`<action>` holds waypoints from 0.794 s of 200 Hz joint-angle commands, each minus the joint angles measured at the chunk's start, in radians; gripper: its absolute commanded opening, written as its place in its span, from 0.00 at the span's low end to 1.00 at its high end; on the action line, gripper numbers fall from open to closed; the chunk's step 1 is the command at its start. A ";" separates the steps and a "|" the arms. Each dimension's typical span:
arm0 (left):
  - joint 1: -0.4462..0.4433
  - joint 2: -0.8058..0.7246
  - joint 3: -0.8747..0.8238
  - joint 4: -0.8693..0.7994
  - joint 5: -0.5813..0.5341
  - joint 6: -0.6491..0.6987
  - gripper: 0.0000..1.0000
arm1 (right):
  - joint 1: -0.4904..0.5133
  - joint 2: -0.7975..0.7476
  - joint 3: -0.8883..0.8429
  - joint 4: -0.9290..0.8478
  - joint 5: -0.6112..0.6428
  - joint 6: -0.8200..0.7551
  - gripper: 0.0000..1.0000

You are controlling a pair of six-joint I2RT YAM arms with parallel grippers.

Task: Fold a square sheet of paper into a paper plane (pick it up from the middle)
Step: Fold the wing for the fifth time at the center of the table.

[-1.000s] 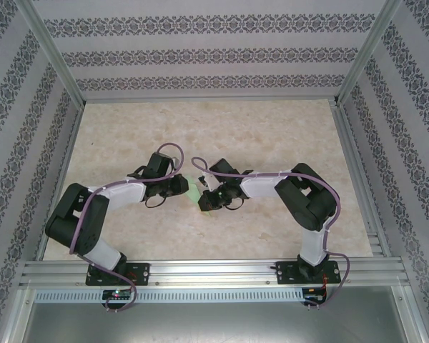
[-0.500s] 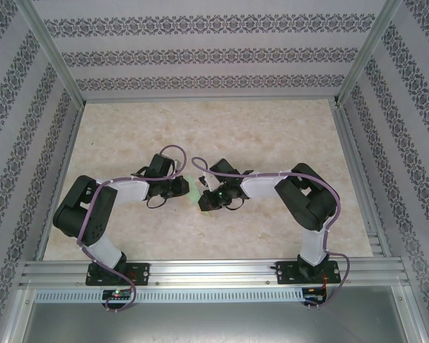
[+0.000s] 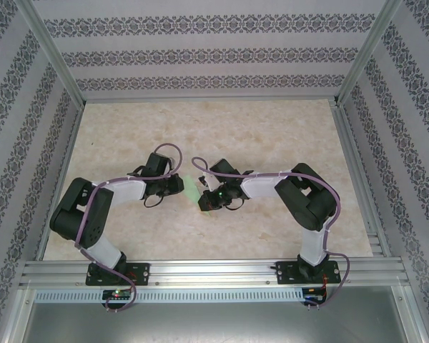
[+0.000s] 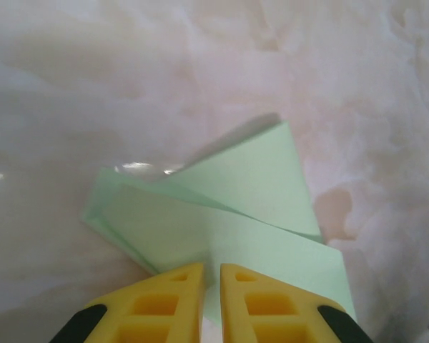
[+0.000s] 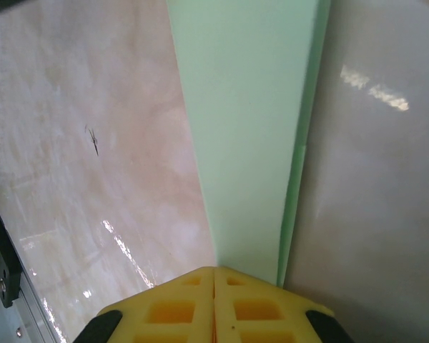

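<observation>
A: Pinching the paper sheet (image 3: pixel 194 187) mid-worktop (image 3: pixel 272 128), right pincer (image 5: pixel 214 269) shut tight on one narrow end.
B: Sitting at the other end, left pincer (image 4: pixel 211 266) standing barely parted; failing to tell whether gripping.

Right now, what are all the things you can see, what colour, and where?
sheet of paper: one, pale green, folded, mid-table between both pincers
table: one, beige marbled, under everything
walls: three, grey patterned stripes, around the table
metal rails: several, silver, near edge and corners
cables: two, purple, along the arms
arms: two, black and white, bolted at the near edge
left pincer: one, yellow fingers, barely parted over the paper
right pincer: one, yellow fingers, shut on the paper
</observation>
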 commanded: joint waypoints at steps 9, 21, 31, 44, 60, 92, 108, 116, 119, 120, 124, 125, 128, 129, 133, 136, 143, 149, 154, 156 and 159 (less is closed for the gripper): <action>0.017 -0.070 -0.018 0.012 0.027 0.009 0.15 | -0.005 0.044 -0.044 -0.075 0.083 -0.003 0.08; 0.011 -0.106 -0.034 0.050 0.079 -0.013 0.16 | -0.004 0.042 -0.044 -0.076 0.084 -0.001 0.08; 0.005 -0.141 -0.054 0.078 0.109 -0.031 0.16 | -0.004 0.041 -0.045 -0.077 0.085 -0.001 0.08; -0.010 -0.181 -0.079 0.107 0.134 -0.052 0.16 | -0.005 0.041 -0.046 -0.077 0.087 0.001 0.08; -0.039 -0.207 -0.098 0.128 0.148 -0.067 0.17 | -0.005 0.042 -0.047 -0.079 0.087 0.002 0.07; -0.110 -0.172 -0.102 0.150 0.157 -0.080 0.16 | -0.005 0.041 -0.050 -0.081 0.090 0.006 0.06; -0.132 -0.128 -0.099 0.180 0.160 -0.096 0.15 | -0.004 0.038 -0.053 -0.083 0.093 0.008 0.05; -0.139 -0.103 -0.096 0.192 0.163 -0.102 0.15 | -0.005 0.037 -0.054 -0.083 0.095 0.009 0.04; -0.141 -0.092 -0.094 0.199 0.165 -0.105 0.15 | -0.005 0.036 -0.054 -0.082 0.095 0.009 0.04; -0.142 -0.090 -0.093 0.201 0.166 -0.106 0.15 | -0.005 0.036 -0.055 -0.083 0.095 0.009 0.04; -0.146 -0.079 -0.091 0.209 0.170 -0.108 0.14 | -0.005 0.036 -0.056 -0.083 0.096 0.011 0.04; -0.147 -0.074 -0.090 0.212 0.171 -0.109 0.14 | -0.004 0.036 -0.056 -0.082 0.096 0.011 0.04; -0.148 -0.066 -0.088 0.216 0.176 -0.110 0.14 | -0.004 0.037 -0.057 -0.081 0.096 0.012 0.04; -0.148 -0.062 -0.086 0.218 0.176 -0.111 0.14 | -0.004 0.036 -0.057 -0.081 0.095 0.012 0.04; -0.151 -0.052 -0.083 0.220 0.180 -0.113 0.13 | -0.003 0.036 -0.057 -0.080 0.096 0.011 0.03; -0.153 -0.044 -0.078 0.221 0.179 -0.114 0.13 | -0.003 0.035 -0.055 -0.081 0.097 0.011 0.03; -0.158 -0.027 -0.072 0.218 0.179 -0.113 0.13 | -0.004 0.033 -0.058 -0.081 0.098 0.013 0.03; -0.158 -0.018 -0.067 0.215 0.175 -0.115 0.13 | -0.004 0.032 -0.058 -0.080 0.099 0.013 0.03; -0.159 -0.010 -0.066 0.211 0.168 -0.117 0.12 | -0.004 0.031 -0.059 -0.079 0.099 0.013 0.03; -0.160 -0.007 -0.065 0.209 0.166 -0.119 0.12 | -0.003 0.031 -0.060 -0.079 0.100 0.013 0.03; -0.159 -0.004 -0.065 0.208 0.164 -0.120 0.12 | -0.004 0.031 -0.059 -0.079 0.099 0.014 0.03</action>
